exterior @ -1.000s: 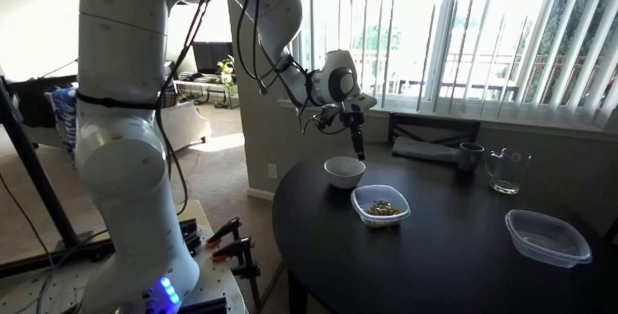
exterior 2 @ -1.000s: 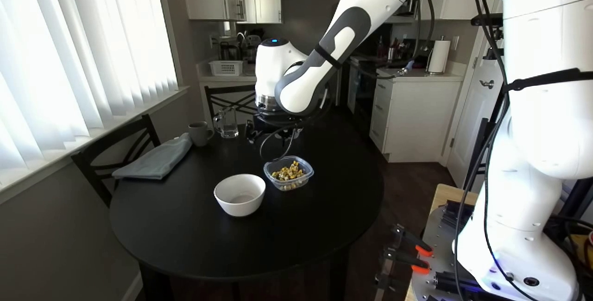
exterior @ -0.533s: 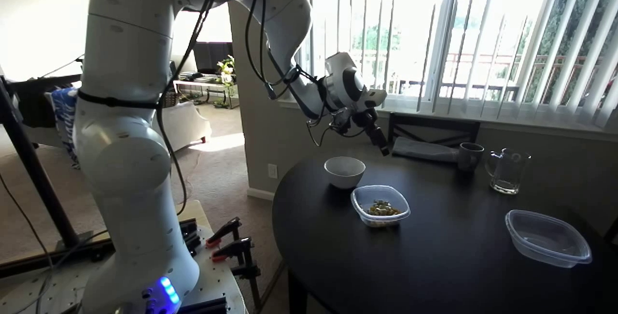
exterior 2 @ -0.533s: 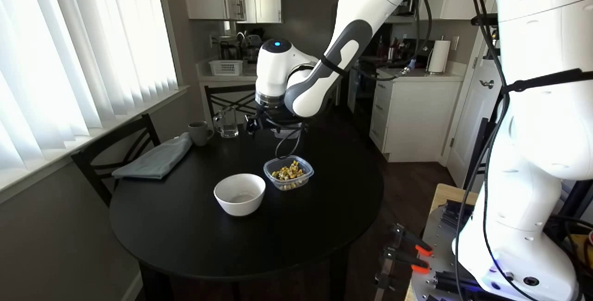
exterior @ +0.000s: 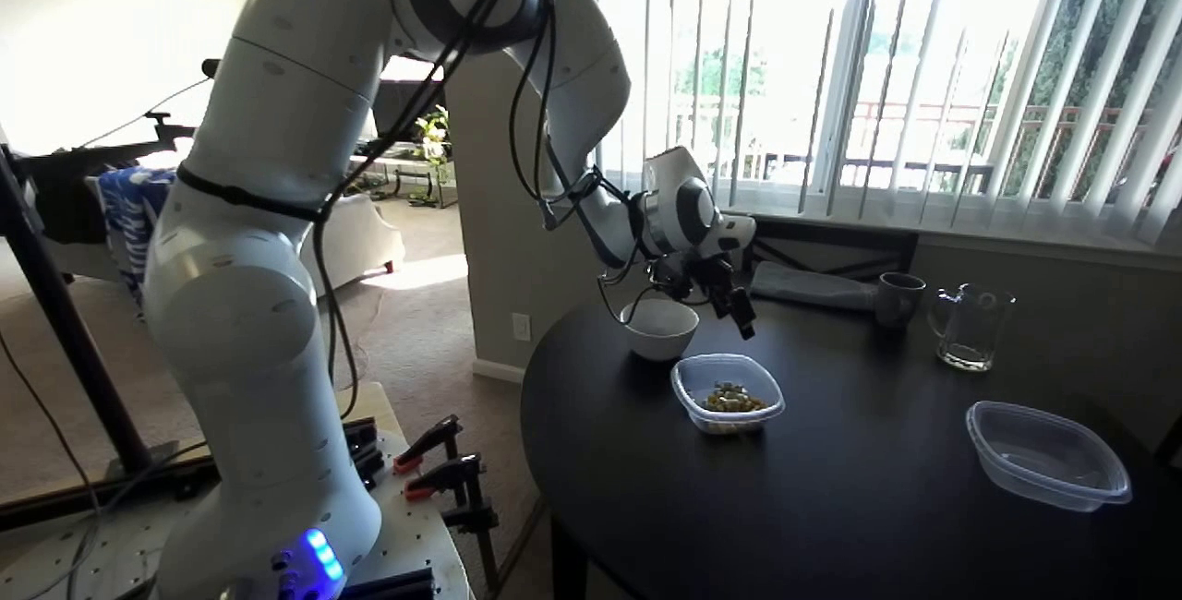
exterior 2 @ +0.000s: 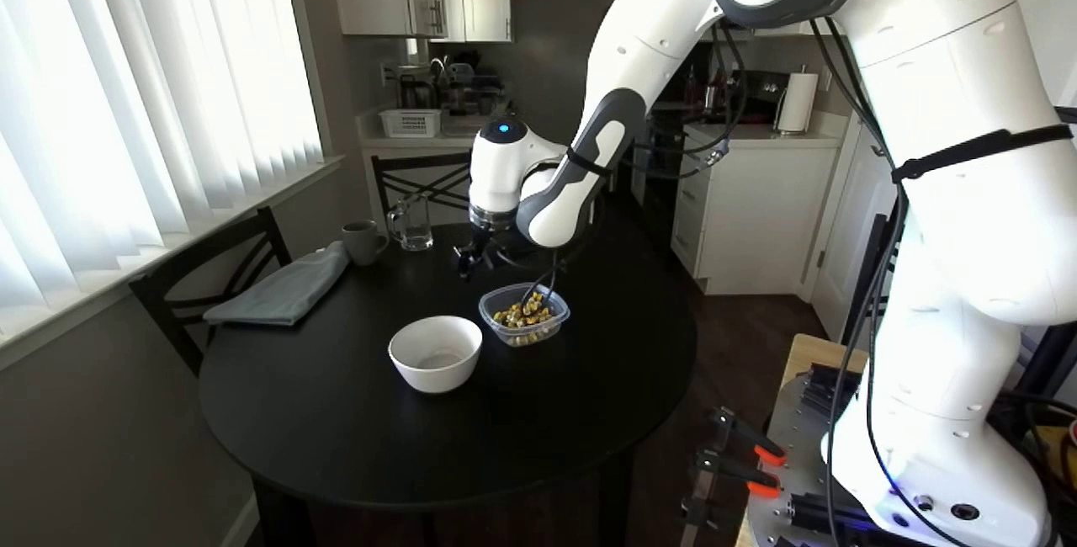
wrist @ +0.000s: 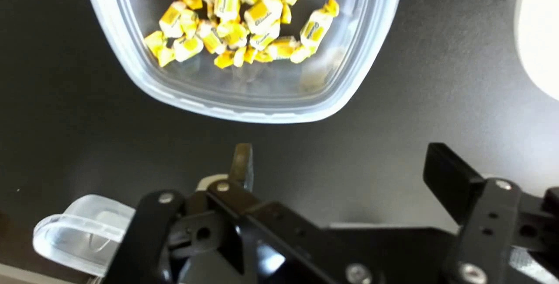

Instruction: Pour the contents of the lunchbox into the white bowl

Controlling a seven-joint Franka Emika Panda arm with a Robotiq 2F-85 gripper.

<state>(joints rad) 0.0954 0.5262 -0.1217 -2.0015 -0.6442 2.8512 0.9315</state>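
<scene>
Currently the gripper (wrist: 343, 166) stands released, its two jaws well apart, slanting down over the dark table (exterior 2: 336, 438) near the lunchbox (wrist: 262, 114). Yellow-and-white wrapped sweets (wrist: 227, 22) lie heaped inside the lunchbox, which sits just beside the white bowl (exterior 2: 435, 362). In an exterior view a slack cable (exterior 2: 554, 268) crosses in front of the lunchbox; whether it touches, I cannot tell. Farther out, a folded cloth (exterior 2: 282, 288) lies next to a grey mug (exterior 2: 362, 242), a glass mug (exterior 2: 414, 227) stands near that, and a wider clear container (exterior: 1048, 457) sits well apart.
</scene>
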